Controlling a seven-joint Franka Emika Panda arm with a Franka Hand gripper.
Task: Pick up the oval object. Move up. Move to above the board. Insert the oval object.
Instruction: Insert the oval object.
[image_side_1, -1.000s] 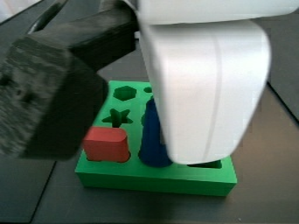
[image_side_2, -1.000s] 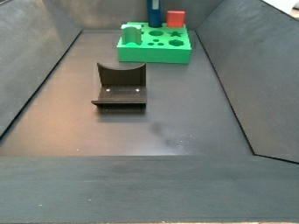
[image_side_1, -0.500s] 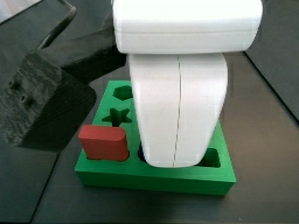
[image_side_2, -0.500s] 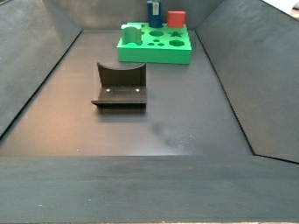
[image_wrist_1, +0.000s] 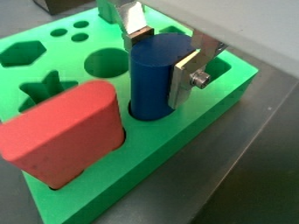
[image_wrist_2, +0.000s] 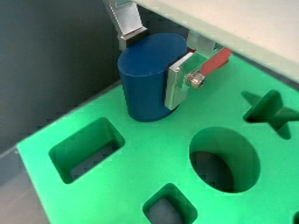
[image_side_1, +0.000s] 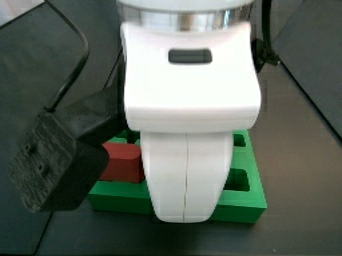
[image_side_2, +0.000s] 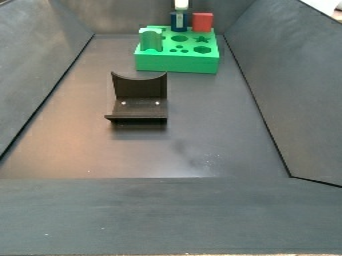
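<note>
The gripper (image_wrist_1: 163, 54) is right down over the board (image_wrist_1: 228, 87), its two flat silver fingers (image_wrist_1: 187, 72) standing either side of the oval object (image_wrist_1: 156, 74) and pressed against its blue flanks — clamped on it, as both wrist views show. In a wrist view the oval object (image_wrist_2: 151, 75) stands upright with its foot sunk in a hole of the board (image_wrist_2: 128, 171), near the middle of one edge of the green slab. A red block (image_wrist_1: 61, 133) stands just beside it, also seated in the board.

In a side view the arm's big white housing (image_side_1: 187, 110) fills the middle of the picture, hanging straight down, wrist vertical, hiding the peg completely; only the board (image_side_1: 247, 185) peeks out at five o'clock and the red block (image_side_1: 120, 160) at nine o'clock of the housing's base. A dark blurred mass (image_side_1: 60, 160) sits at eight o'clock.

In a side view from far off, the board (image_side_2: 178, 55) lies at twelve o'clock on the dark floor, the red block (image_side_2: 203, 21) on it, the gripper (image_side_2: 181, 18) just beside that. The fixture (image_side_2: 136, 97) stands well apart, toward the centre.
</note>
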